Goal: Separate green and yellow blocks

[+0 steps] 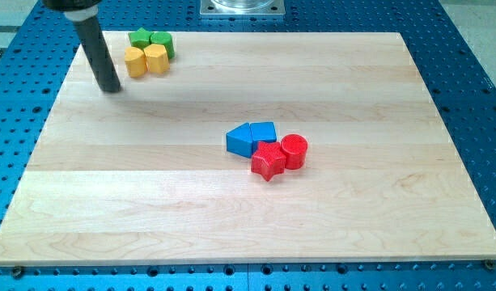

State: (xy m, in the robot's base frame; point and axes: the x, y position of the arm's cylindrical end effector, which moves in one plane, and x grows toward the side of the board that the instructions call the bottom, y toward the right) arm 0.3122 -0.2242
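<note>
Eight blocks lie on the wooden board (231, 210), in two tight clusters well apart. Taking my tip (111, 89) as the landmark: it rests on the board near the view's top left corner, a bare rod end with no jaws and nothing held. Just to its right sit the four task blocks, packed together and touching: the yellow cylinder-like block (135, 61) nearest, the yellow hexagonal block (156, 58) beside it, and behind them, toward the view's top, the green star block (140, 39) and the green rounded block (163, 43). Far to the tip's lower right, near the board's middle, sit the blue cube (240, 141), a second blue block (263, 132), the red star block (269, 161) and the red cylinder (294, 151), clear of the tip.
</note>
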